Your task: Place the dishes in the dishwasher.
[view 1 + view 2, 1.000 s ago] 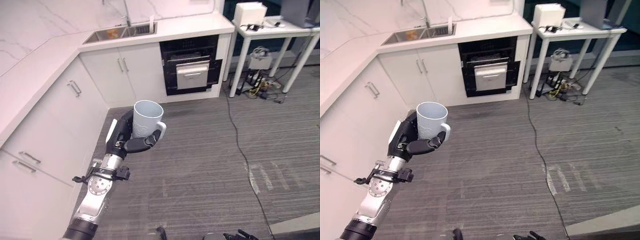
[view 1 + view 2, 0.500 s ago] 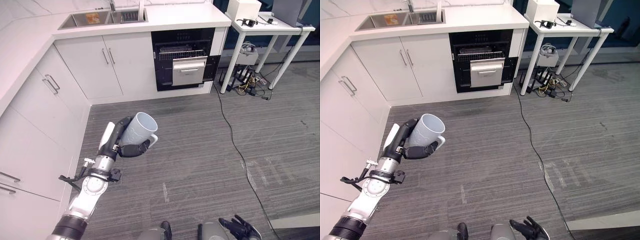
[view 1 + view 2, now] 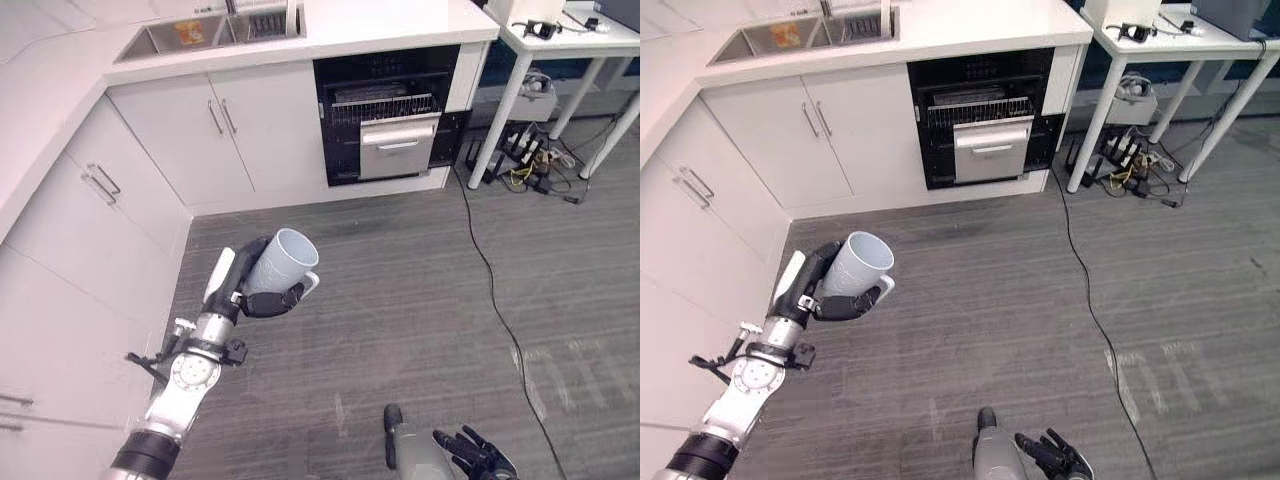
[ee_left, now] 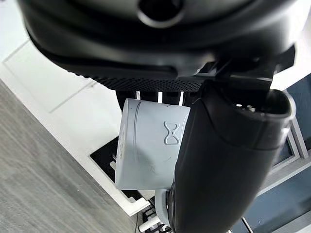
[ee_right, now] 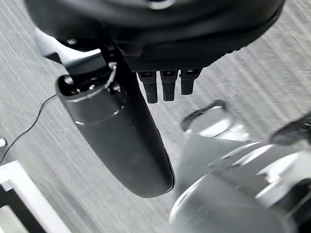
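My left robot hand (image 3: pixel 243 290) has its fingers wrapped round the mug (image 3: pixel 278 264), mouth tipped toward 1 o'clock. The open dishwasher (image 3: pixel 388 128) lies well away at 1 o'clock. My right robot hand (image 3: pixel 478 457) hangs low, fingers relaxed and empty.

Both eye views look down from the robot's head, from places slightly apart, over the grey floor (image 3: pixel 420 300) toward the white cabinets (image 3: pixel 255 130) and the open dishwasher (image 3: pixel 985 125), sharing nearly the whole scene. The left wrist view looks from very close along the left hand (image 4: pixel 218 160), past the mug (image 4: pixel 150 145) it carries, toward the same cabinets, while the right wrist view looks along the right hand (image 5: pixel 121 131) down at the floor
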Controlling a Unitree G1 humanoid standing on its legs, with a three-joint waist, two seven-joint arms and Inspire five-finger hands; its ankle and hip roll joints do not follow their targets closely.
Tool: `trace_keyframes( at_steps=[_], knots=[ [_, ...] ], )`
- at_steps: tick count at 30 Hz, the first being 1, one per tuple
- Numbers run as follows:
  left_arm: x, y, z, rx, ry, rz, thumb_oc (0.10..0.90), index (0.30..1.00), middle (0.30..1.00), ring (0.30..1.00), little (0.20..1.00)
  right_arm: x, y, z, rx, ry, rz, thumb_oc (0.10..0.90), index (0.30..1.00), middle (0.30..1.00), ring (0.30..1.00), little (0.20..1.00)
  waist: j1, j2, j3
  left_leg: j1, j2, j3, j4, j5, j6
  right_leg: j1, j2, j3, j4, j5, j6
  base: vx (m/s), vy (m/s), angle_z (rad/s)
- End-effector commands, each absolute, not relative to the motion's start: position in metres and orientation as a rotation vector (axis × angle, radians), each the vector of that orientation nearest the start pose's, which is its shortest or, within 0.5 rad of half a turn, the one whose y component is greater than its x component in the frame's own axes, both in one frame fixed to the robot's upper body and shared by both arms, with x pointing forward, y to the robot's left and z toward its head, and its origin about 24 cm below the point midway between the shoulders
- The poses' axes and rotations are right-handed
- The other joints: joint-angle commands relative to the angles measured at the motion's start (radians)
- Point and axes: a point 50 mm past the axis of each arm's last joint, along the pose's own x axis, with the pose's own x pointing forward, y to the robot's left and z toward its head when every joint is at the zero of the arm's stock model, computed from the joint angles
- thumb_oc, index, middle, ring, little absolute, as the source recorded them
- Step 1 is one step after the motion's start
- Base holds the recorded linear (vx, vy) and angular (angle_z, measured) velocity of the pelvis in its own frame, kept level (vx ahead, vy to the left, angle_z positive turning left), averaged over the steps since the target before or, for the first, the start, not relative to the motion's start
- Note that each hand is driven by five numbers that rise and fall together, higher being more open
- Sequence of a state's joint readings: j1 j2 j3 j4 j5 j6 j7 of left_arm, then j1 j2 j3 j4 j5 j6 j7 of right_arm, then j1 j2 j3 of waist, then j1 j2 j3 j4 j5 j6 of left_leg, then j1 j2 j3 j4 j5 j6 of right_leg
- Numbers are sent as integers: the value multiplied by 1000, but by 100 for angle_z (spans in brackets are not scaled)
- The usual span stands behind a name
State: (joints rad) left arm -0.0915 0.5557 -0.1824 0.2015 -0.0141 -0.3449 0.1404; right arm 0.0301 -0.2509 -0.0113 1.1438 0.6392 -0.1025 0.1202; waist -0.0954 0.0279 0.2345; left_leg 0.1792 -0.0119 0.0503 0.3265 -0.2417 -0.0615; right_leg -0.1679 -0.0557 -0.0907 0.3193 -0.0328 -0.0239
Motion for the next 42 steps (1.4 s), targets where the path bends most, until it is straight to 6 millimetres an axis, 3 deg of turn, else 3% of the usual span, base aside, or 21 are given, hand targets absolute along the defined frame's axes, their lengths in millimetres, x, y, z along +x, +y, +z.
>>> trace_keyframes(
  at_steps=[1, 2, 5, 8, 9, 10, 11, 13, 16, 20, 24, 25, 27, 28, 31, 34, 37, 38, 39, 42],
  knots=[
    [275, 200, 144, 445, -606, -64, 400, 300, 300, 300, 300, 111, -278, -137, 276, 879, -426, 800, 900, 900, 900, 900, 2, 3, -42, -106, -8, -22, 247, 229, 1, 63, -19, -2, -19, -99, 66, 278, -238, -31],
    [274, 201, 145, 438, -606, -64, 400, 300, 300, 300, 300, 112, -281, -136, 269, 876, -428, 800, 900, 900, 900, 900, 8, 1, -37, -153, -13, -31, 349, 245, -5, 78, -16, -4, -19, -106, 54, 187, -159, -23],
    [273, 202, 146, 426, -598, -80, 400, 300, 300, 300, 300, 110, -287, -134, 270, 871, -443, 800, 900, 900, 900, 900, 22, -7, -25, -281, 13, -13, 473, 248, 10, 125, -10, -14, -19, -133, 30, 187, -123, -15],
    [273, 204, 146, 425, -598, -78, 400, 300, 300, 300, 300, 111, -288, -134, 258, 875, -424, 800, 900, 900, 900, 900, 28, 1, -23, -291, 20, 30, 298, 199, 37, 151, -2, -21, -19, -161, 35, 299, 33, 6],
    [273, 206, 145, 414, -598, -68, 400, 300, 300, 300, 300, 112, -287, -134, 253, 883, -417, 800, 900, 900, 900, 900, 28, 7, -23, -273, 35, 58, 94, 207, 39, 164, 9, -22, -19, -180, 40, 249, 103, -3],
    [273, 206, 145, 413, -598, -67, 400, 300, 300, 300, 300, 111, -287, -134, 253, 885, -418, 800, 900, 900, 900, 900, 30, 6, -22, -266, 31, 59, 57, 211, 38, 168, 7, -19, -19, -183, 43, 383, 213, -1],
    [274, 208, 146, 400, -596, -55, 400, 300, 300, 300, 300, 109, -287, -136, 253, 903, -421, 800, 900, 900, 900, 900, 34, 25, -16, -323, 34, 34, -26, 178, 26, 187, 31, -7, -19, -203, 56, 297, 188, 2],
    [274, 209, 145, 396, -596, -49, 400, 300, 300, 300, 300, 107, -286, -137, 255, 916, -420, 800, 900, 900, 900, 900, 44, 41, -12, -404, 43, 0, -26, 174, 7, 206, 52, 8, -19, -219, 61, 330, 172, -3],
    [272, 212, 143, 387, -600, -46, 400, 300, 300, 300, 300, 97, -286, -140, 246, 949, -422, 800, 900, 900, 900, 900, 61, 55, -9, -540, 82, 16, -26, 244, -18, 254, 72, 14, -19, -251, 60, 347, 143, -22],
    [270, 213, 137, 384, -595, -46, 400, 300, 300, 300, 300, 92, -286, -142, 231, 990, -449, 800, 900, 900, 900, 900, 63, 65, -23, -524, 87, 31, -26, 243, -12, 282, 72, 24, -19, -270, 60, 357, 245, -34],
    [269, 212, 132, 402, -585, -42, 400, 300, 300, 300, 300, 82, -280, -147, 220, 1047, -451, 800, 900, 900, 900, 900, 67, 64, -38, -456, 37, 20, -26, 184, 21, 348, 72, 27, -19, -287, 67, 298, 203, -25],
    [269, 212, 132, 407, -582, -47, 400, 300, 300, 300, 300, 81, -278, -148, 212, 1052, -446, 800, 900, 900, 900, 900, 65, 63, -42, -442, 27, 18, -26, 174, 30, 363, 72, 23, -19, -270, 72, 417, 259, -35],
    [271, 211, 132, 424, -580, -65, 400, 300, 300, 300, 300, 81, -271, -150, 211, 1049, -437, 800, 900, 900, 900, 900, 53, 57, -54, -404, -4, 7, -26, 134, 69, 383, 69, 26, 11, -119, 119, 335, 225, -6],
    [273, 209, 135, 454, -586, -81, 400, 300, 300, 300, 300, 84, -264, -151, 245, 1024, -440, 800, 900, 900, 900, 900, 45, 51, -58, -374, -34, -3, -26, 101, 106, 315, 72, 44, 183, 10, 173, 245, 184, 19],
    [274, 211, 135, 490, -579, -82, 400, 300, 300, 300, 300, 90, -259, -151, 335, 967, -487, 800, 900, 900, 900, 900, 35, 60, -56, -334, -41, -6, -26, 71, 132, 196, 91, 34, 394, 102, 219, 161, 106, 26],
    [275, 216, 136, 496, -563, -61, 400, 300, 300, 300, 300, 98, -260, -147, 298, 938, -445, 800, 900, 900, 900, 900, 23, 76, -48, -300, -33, -5, -26, 53, 134, 97, 72, 2, 454, 79, 202, 146, 19, -18],
    [278, 216, 139, 493, -553, -59, 400, 300, 300, 300, 300, 101, -263, -145, 280, 922, -433, 800, 900, 900, 900, 900, -11, 81, -36, -259, -37, -23, -26, 29, 134, 40, 69, -32, 280, -3, 159, 234, -134, -16],
    [281, 214, 142, 495, -552, -64, 400, 300, 300, 300, 300, 100, -266, -144, 308, 915, -454, 800, 900, 900, 900, 900, -31, 74, -29, -237, -37, -35, -26, 9, 130, 35, 35, -37, 81, -2, 146, 287, -314, 9],
    [283, 213, 143, 498, -553, -66, 400, 300, 300, 300, 300, 99, -267, -144, 342, 908, -483, 800, 900, 900, 900, 900, -40, 65, -23, -222, -40, -47, -26, -7, 126, 13, -5, -30, -19, 6, 152, 232, -301, 12],
    [284, 215, 145, 505, -560, -64, 400, 300, 300, 300, 300, 97, -270, -145, 377, 917, -512, 800, 900, 900, 900, 900, -53, 39, -14, -194, -49, -56, -26, -52, 120, -86, -89, 38, -19, 34, 191, 203, -319, 47]
  ],
)
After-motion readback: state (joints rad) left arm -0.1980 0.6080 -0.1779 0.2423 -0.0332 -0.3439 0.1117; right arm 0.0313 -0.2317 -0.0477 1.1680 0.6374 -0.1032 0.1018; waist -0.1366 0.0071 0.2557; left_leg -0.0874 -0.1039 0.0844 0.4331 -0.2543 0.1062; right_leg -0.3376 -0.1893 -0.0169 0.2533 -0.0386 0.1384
